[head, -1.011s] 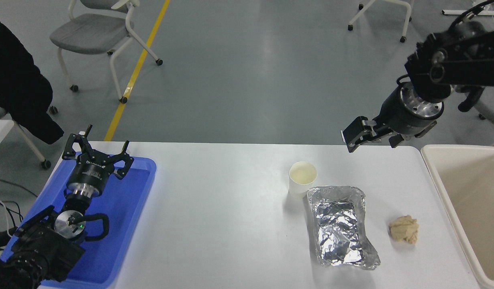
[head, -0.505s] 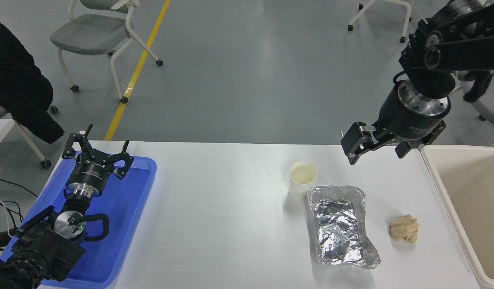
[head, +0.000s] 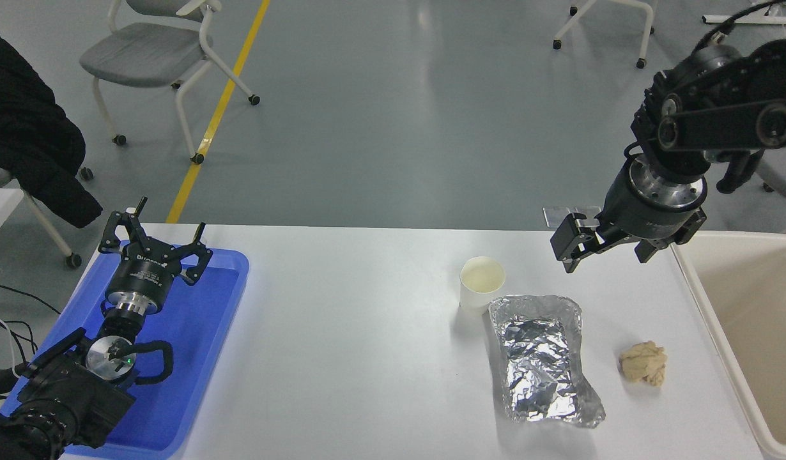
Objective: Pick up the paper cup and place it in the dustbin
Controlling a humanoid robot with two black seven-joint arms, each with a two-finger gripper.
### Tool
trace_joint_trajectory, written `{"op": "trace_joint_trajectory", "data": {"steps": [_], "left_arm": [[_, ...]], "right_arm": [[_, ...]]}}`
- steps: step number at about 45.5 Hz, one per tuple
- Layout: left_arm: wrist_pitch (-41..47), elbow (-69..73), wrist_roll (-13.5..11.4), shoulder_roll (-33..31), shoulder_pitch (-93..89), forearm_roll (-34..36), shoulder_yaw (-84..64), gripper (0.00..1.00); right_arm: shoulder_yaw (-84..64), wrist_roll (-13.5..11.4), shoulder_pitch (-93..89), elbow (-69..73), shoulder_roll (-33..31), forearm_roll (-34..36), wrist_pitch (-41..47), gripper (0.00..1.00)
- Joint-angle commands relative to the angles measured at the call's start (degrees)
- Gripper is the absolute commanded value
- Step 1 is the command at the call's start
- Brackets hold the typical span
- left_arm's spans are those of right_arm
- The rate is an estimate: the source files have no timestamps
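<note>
While the right gripper [head: 613, 246] hangs above the table's far edge w/ fingers spread wide and empty, the paper cup [head: 482, 283] stands upright, touching the foil tray's [head: 543, 358] far-left corner. Step looks like approach, pre-grasp. Next: go left and down, straddle the cup w/o snagging foil. Dustbin [head: 706, 300] is cut off at right. Left gripper [head: 155, 246] sits parked over the blue tray [head: 195, 358], fingers splayed.

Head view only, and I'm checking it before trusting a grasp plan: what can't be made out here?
- dustbin: cut off by the right and bottom edges, so its floor and far side are unseen.
- paper cup: the base on its right is hidden by the foil tray.
- right gripper: its height above the table can't be judged.
</note>
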Motion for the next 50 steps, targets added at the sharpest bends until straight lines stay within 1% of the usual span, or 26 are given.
{"op": "trace_joint_trajectory", "data": {"steps": [1, 8, 14, 19, 29, 43, 45, 49, 50], "left_arm": [[0.00, 0.02, 0.00, -0.03, 0.00, 0.00, 0.00, 1.00], [0.00, 0.02, 0.00, -0.30, 0.00, 0.00, 0.00, 1.00], [0.00, -0.16, 0.00, -0.38, -0.09, 0.00, 0.00, 1.00], [0.00, 0.01, 0.00, -0.47, -0.09, 0.00, 0.00, 1.00], [0.00, 0.02, 0.00, -0.39, -0.09, 0.00, 0.00, 1.00], [0.00, -0.16, 0.00, -0.38, -0.09, 0.00, 0.00, 1.00], [0.00, 0.02, 0.00, -0.38, -0.09, 0.00, 0.00, 1.00], [0.00, 0.01, 0.00, -0.38, -0.09, 0.00, 0.00, 1.00], [0.00, 0.02, 0.00, -0.38, -0.09, 0.00, -0.08, 1.00]], "right_arm": [[5.25, -0.06, -9.39, -9.16, 3.54, -0.18, -7.31, 1.00], [7.27, -0.15, -19.13, -17.85, 6.71, -0.36, -14.86, 1.00], [8.50, -0.06, -26.79, -24.63, 7.85, -0.27, -18.12, 1.00], [9.38, -0.06, -31.98, -29.55, 9.17, -0.45, -19.62, 1.00], [13.60, -0.06, -39.72, -34.92, 9.61, -1.24, -22.08, 1.00], [18.43, -0.15, -47.02, -39.23, 10.32, -7.47, -23.66, 0.98], [18.43, -0.15, -47.54, -39.49, 10.49, -8.09, -24.01, 0.95], [18.52, -0.06, -49.12, -40.63, 10.93, -8.18, -24.28, 0.82], [18.52, -0.06, -49.30, -40.90, 10.93, -8.18, -24.37, 0.77]]}}
